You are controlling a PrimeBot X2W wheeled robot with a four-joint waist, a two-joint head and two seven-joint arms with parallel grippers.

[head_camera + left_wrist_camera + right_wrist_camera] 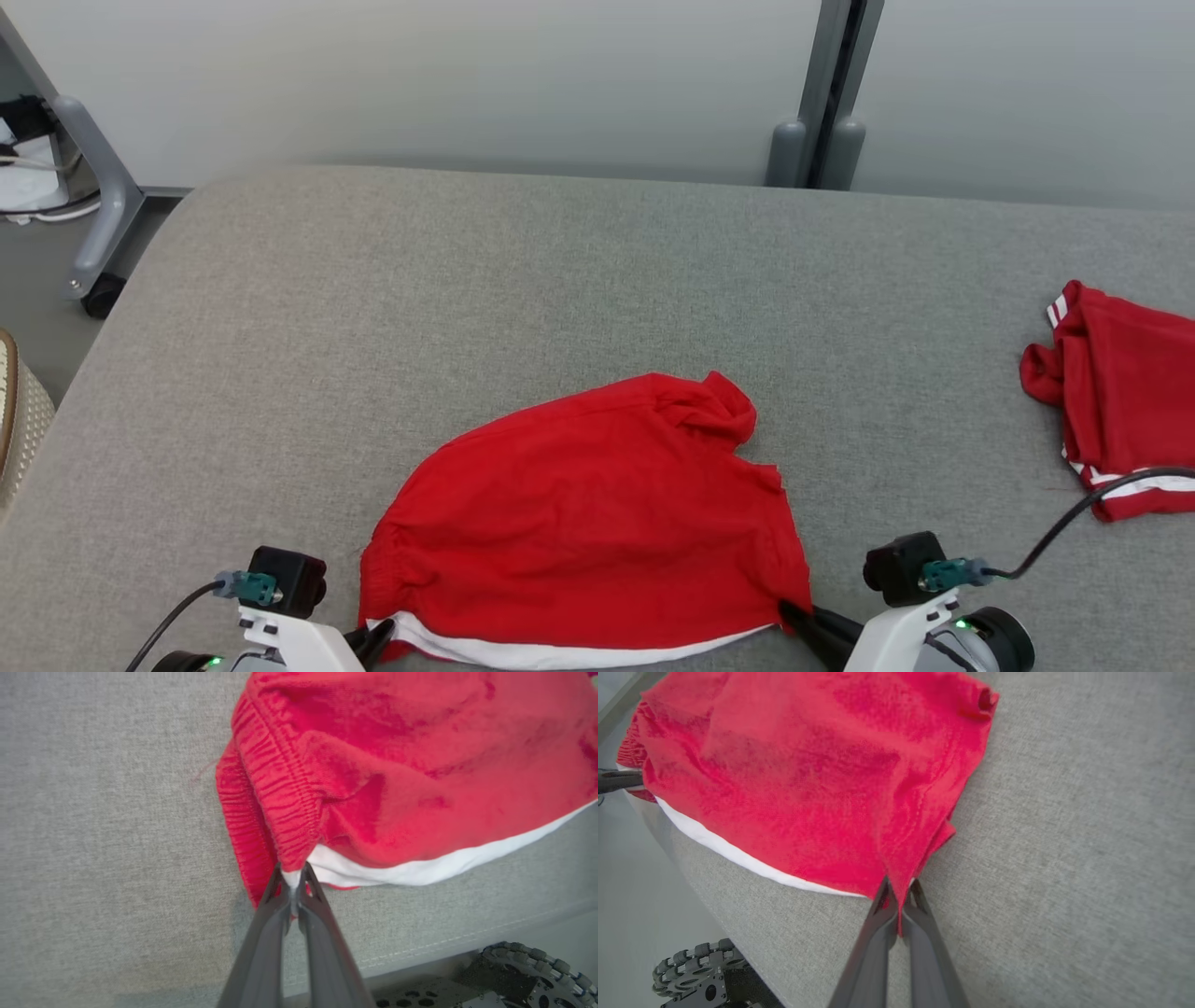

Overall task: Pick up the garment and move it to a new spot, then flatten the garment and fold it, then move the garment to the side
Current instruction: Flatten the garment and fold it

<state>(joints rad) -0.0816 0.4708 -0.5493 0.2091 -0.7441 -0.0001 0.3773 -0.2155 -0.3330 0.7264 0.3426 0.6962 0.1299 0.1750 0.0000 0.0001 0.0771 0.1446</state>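
The wide grey woven-fabric work surface (pixel 579 271) carries everything, and its near edge is the first hazard. The red cotton shorts (pixel 588 523), with a white band along one side and a gathered elastic waistband, lie crumpled right at that edge, between the two arms. A lift that draws toward the robot could let the slack cloth slide off the lip.

The shorts are bunched, with a rolled lump at the far corner. Raised as they lie, that lump may hang folded under and make flattening harder in the new spot.

A second red garment with white stripes (pixel 1120 411) sits well apart at the right side of the surface. A carry that way could drop one piece on the other and tangle them, so I judge the bare middle or left the safer goal.

The left gripper (pixel 293 879) is pressed together on the waistband corner where the white band begins, pinching only a thin tip of cloth. The right gripper (pixel 900 896) is likewise closed, nipping the opposite near corner, a narrow point of red fabric between its finger ends. Both holds look shallow. If the arms pull apart too hard or rise unevenly, a corner could slip free and the shorts would swing from one hold.

The thin black cable (pixel 1055 534) at the right wrist passes close to the striped garment and might snag it.
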